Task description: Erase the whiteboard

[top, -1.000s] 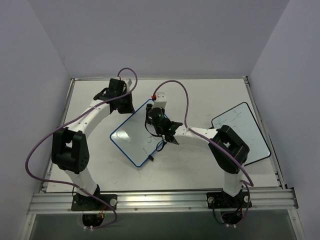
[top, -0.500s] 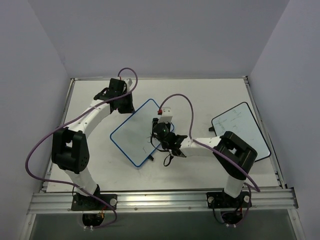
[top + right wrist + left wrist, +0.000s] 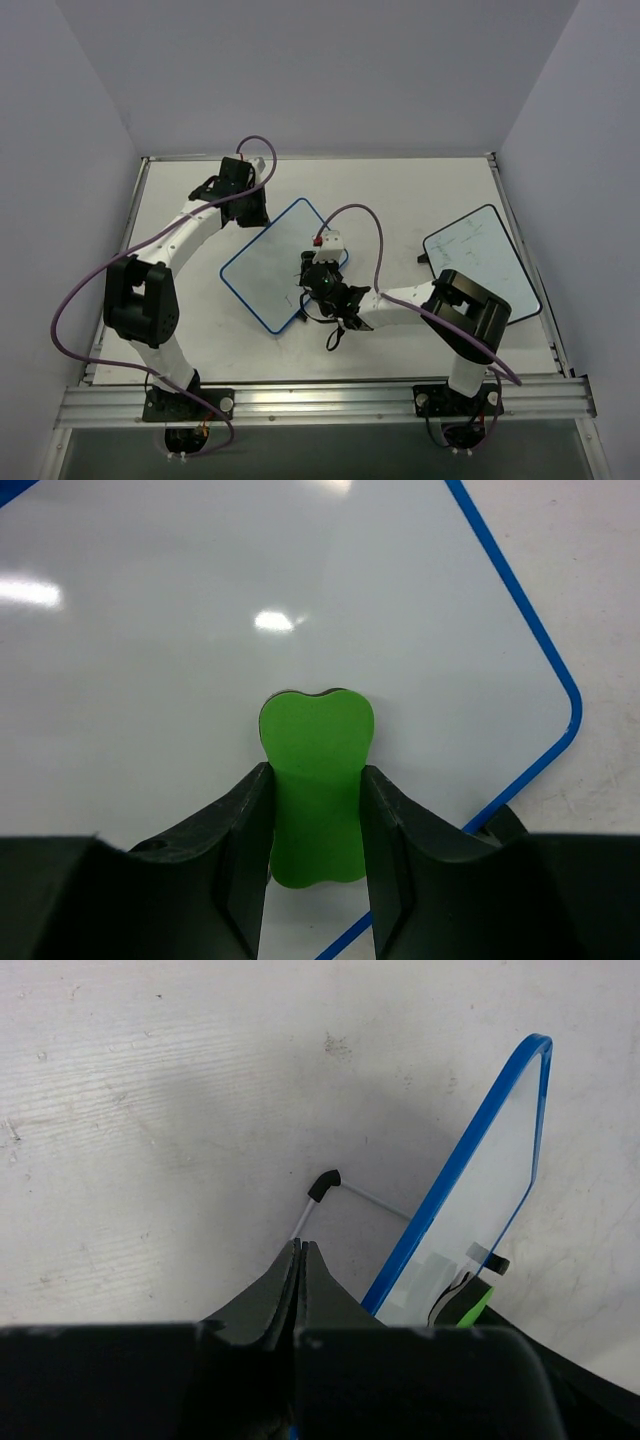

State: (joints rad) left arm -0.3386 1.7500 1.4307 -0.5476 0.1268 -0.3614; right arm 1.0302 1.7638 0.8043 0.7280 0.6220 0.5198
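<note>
The blue-framed whiteboard [image 3: 270, 262] lies slanted in the middle of the table. My right gripper [image 3: 320, 283] is at its near right edge, shut on a green eraser [image 3: 315, 770] that presses flat on the white surface [image 3: 200, 630]. No scribbles show around the eraser there; a faint dark mark [image 3: 290, 297] shows near the board's near corner. My left gripper [image 3: 248, 205] is at the board's far left corner, jaws shut [image 3: 300, 1247], with the blue frame [image 3: 470, 1150] running down beside the fingers. A wire stand with a black foot [image 3: 323, 1184] shows beside it.
A second white board with a black frame [image 3: 482, 263] lies at the right of the table. Purple cables loop over both arms. Raised rails [image 3: 320, 400] edge the table at the near side, and walls close in left, right and behind.
My right gripper has dragged the eraser from the board's far right part towards the near right edge. The black scribbles in the middle are gone. The left arm has not moved.
</note>
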